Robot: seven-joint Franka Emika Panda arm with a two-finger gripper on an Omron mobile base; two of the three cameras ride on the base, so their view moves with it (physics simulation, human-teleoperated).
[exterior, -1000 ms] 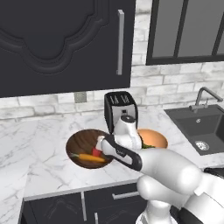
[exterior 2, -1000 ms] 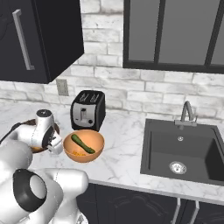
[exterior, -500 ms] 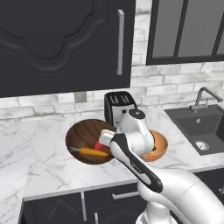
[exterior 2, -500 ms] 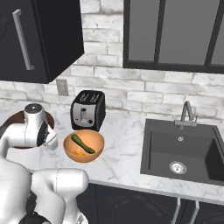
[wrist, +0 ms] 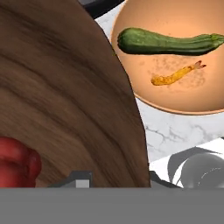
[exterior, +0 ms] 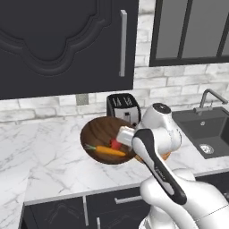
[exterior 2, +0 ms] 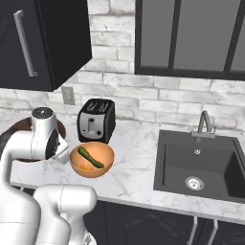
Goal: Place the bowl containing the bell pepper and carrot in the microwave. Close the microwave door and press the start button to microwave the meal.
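The gripper (exterior: 121, 136) is clamping the near rim of the bowl (exterior: 105, 134), its jaws narrow on the wooden edge, and is holding the bowl tilted above the counter (exterior: 53, 165). The pepper (exterior: 116, 144) and carrot (exterior: 108, 151) are lying inside, low against the wall nearest the hand. This looks like the carrying step: the bowl is up, not yet in the microwave. Next, the load needs swinging toward the orange bowl while staying level enough that the vegetables do not roll out.

Just beside the brown bowl, the orange bowl (exterior 2: 92, 160) is sitting on the marble with a green vegetable (exterior 2: 90, 157) in it. Behind stands the toaster (exterior 2: 96, 120), and farther right the sink (exterior 2: 206, 167).

From the right, the arm is hiding most of the brown bowl. In the hand view the fingertips are hard to make out against the wood.
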